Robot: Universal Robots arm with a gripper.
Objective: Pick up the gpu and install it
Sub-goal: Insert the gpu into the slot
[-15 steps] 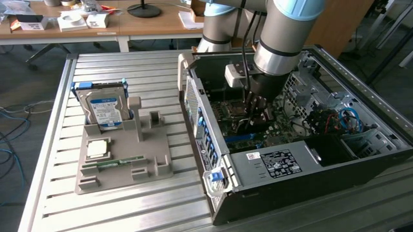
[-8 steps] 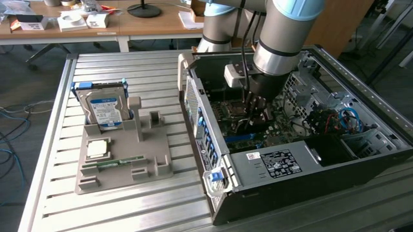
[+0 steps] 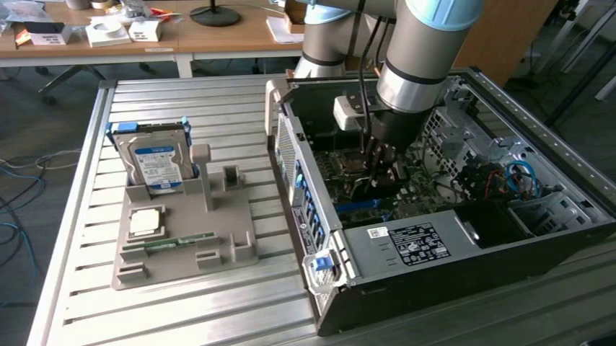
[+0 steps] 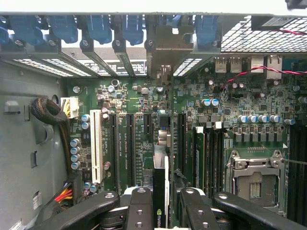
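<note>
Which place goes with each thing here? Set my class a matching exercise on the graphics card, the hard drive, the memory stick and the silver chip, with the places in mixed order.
Things
1. graphics card
2. hard drive
3. memory stick
4. silver chip

Places
A. standing upright in the grey holder
B. flat on the holder, between the hard drive and the memory stick
C. clamped in the gripper, inside the computer case, above the green board
D. flat on the holder, beyond the chip from the hard drive

Pairs: 1-C, 2-A, 3-D, 4-B
</note>
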